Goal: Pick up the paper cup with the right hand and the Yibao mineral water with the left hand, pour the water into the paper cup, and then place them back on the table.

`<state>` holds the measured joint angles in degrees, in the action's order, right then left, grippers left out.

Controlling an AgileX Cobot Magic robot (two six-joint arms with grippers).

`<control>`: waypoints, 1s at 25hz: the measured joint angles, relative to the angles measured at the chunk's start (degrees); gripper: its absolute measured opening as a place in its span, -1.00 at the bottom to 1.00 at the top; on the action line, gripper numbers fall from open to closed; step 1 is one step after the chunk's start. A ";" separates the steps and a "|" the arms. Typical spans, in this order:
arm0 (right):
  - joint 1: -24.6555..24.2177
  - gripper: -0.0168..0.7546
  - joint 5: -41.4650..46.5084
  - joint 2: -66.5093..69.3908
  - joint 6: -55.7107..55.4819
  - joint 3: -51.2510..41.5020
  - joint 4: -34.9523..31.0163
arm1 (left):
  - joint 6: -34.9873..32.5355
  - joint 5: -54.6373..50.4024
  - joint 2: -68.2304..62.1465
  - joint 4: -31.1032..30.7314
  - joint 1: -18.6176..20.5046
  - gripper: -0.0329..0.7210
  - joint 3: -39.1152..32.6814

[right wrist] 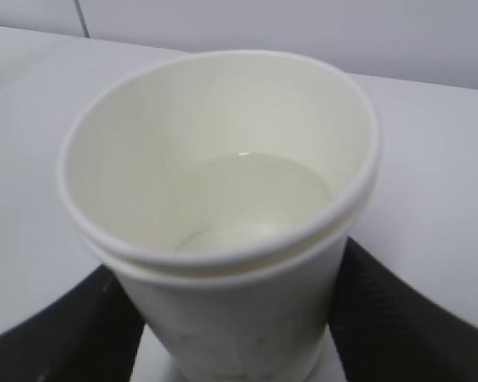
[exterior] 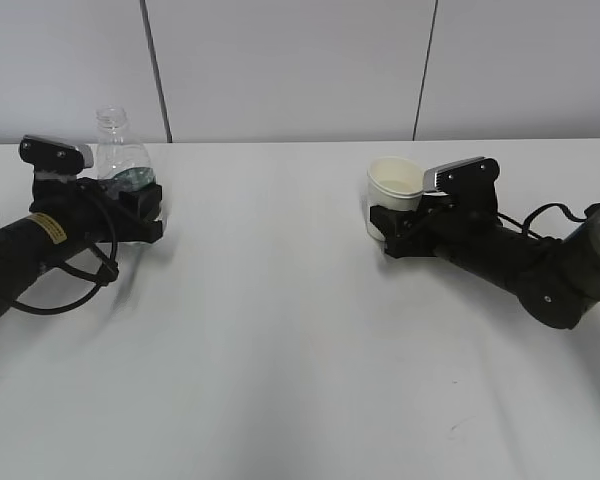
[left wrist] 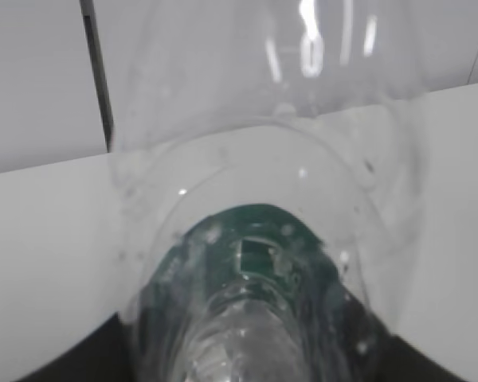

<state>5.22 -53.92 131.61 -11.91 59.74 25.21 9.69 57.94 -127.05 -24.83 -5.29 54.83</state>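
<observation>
The Yibao mineral water bottle [exterior: 118, 150], clear, uncapped, with a dark green label, stands upright at the far left of the white table [exterior: 280, 340]. My left gripper [exterior: 132, 205], on the arm with the yellow sticker, is shut on its lower body. In the left wrist view the bottle [left wrist: 255, 239] fills the frame, with a black finger at each bottom corner. The off-white paper cup [exterior: 394, 190] is upright at table level, right of centre. My right gripper [exterior: 388, 228] is shut on it. In the right wrist view the cup [right wrist: 223, 199] holds some water between the black fingers [right wrist: 382, 318].
A grey panelled wall [exterior: 300, 60] rises just behind the table's far edge. Black cables [exterior: 75, 285] loop beside the left arm and another trails behind the right arm [exterior: 540, 215]. White tabletop lies between the two arms and in front of them.
</observation>
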 joint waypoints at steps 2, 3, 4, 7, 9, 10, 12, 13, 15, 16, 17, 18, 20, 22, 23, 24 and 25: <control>0.00 0.39 0.00 0.00 0.00 0.00 0.00 | 0.00 0.00 0.00 0.00 0.00 -0.11 0.00; 0.00 0.39 0.13 0.00 0.00 0.00 0.00 | 0.00 0.00 0.00 0.00 0.00 -0.11 0.00; 0.00 0.39 0.23 0.00 0.00 0.00 0.00 | 0.00 0.00 0.00 0.00 0.00 -0.11 0.00; 0.00 0.39 0.45 0.00 0.00 0.00 0.00 | 0.00 0.00 0.00 0.00 0.00 -0.11 0.00; 0.00 0.39 0.45 0.00 0.00 0.00 0.00 | 0.00 0.00 0.00 0.00 0.00 -0.11 0.00; 0.00 0.39 0.45 0.00 0.00 0.00 0.00 | 0.00 0.00 0.00 0.00 0.00 -0.11 0.00; 0.00 0.39 0.45 0.00 0.00 0.00 0.00 | 0.00 -0.02 0.00 0.00 0.00 -0.11 0.00; 0.00 0.39 0.45 0.00 0.00 0.00 0.00 | 0.00 -0.02 0.00 0.00 0.00 -0.11 0.00; 0.00 0.39 0.45 0.00 0.00 0.00 0.00 | 0.00 -0.02 0.00 0.00 0.00 -0.11 0.00; 0.00 0.39 0.45 0.00 0.10 0.00 0.00 | 0.00 -0.02 0.00 0.00 0.00 -0.11 0.00; 0.00 0.39 0.45 0.00 0.10 0.00 0.00 | 0.00 -0.02 0.00 0.00 0.00 -0.11 0.00; 0.00 0.39 0.45 0.00 0.10 0.00 0.00 | 0.00 -0.02 0.00 0.00 0.00 -0.11 0.00; 0.00 0.41 0.57 0.00 0.10 0.00 0.13 | 0.00 -0.02 0.00 0.00 0.00 -0.11 0.00; 0.00 0.43 0.57 0.00 0.10 0.00 0.27 | 0.00 -0.02 0.00 0.00 0.00 -0.11 0.00; 0.00 0.45 0.66 0.00 0.10 0.00 0.27 | 0.00 -0.02 0.00 0.00 0.00 -0.11 0.00; 0.00 0.46 0.66 0.00 0.10 0.00 0.27 | 0.00 -0.02 0.00 0.00 0.00 -0.11 0.00; 0.00 0.48 0.66 0.00 0.10 0.00 0.27 | 0.00 -0.02 0.00 0.00 0.00 -0.11 0.00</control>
<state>5.22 -53.26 131.61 -11.82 59.74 25.48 9.69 57.92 -127.05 -24.83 -5.29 54.83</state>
